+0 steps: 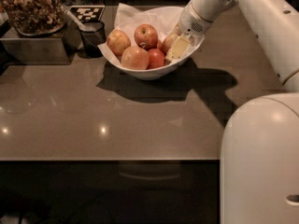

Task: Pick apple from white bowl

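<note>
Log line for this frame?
phase: grasp | tool: inside white bowl, right side, beside rightmost apple | lift: not yet

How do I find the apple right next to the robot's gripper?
Look at the white bowl at the back of the brown counter. The gripper dips into its right side, and the apple sits just left of it, half hidden. It's yellowish with a reddish blush, unlike the small bright red apple in front and the deep red apple with a stem dimple.
</note>
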Tool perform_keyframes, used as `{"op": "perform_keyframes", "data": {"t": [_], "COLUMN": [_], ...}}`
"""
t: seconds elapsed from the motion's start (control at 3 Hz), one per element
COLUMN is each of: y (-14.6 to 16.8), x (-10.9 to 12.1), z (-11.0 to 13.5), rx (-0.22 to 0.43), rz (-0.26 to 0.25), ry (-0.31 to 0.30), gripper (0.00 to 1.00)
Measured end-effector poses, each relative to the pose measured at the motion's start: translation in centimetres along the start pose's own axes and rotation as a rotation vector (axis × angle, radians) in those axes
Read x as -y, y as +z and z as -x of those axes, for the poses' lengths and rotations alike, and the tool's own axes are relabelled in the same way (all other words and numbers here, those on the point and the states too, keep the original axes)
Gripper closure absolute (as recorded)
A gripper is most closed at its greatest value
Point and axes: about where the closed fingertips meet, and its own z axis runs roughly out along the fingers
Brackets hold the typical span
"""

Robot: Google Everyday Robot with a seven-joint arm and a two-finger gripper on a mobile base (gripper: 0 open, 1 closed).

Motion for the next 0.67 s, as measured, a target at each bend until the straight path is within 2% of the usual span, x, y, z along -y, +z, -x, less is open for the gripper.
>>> {"op": "perform_keyframes", "data": {"t": [0.33, 0.67], "y": [-0.1, -1.5], "x": [0.1, 0.0], "z": [0.2, 0.7], "rx": [0.017, 0.106], "rz": [-0.006, -0.003], "ry": [-0.004, 0.053], "gripper": [1.00, 1.00]}}
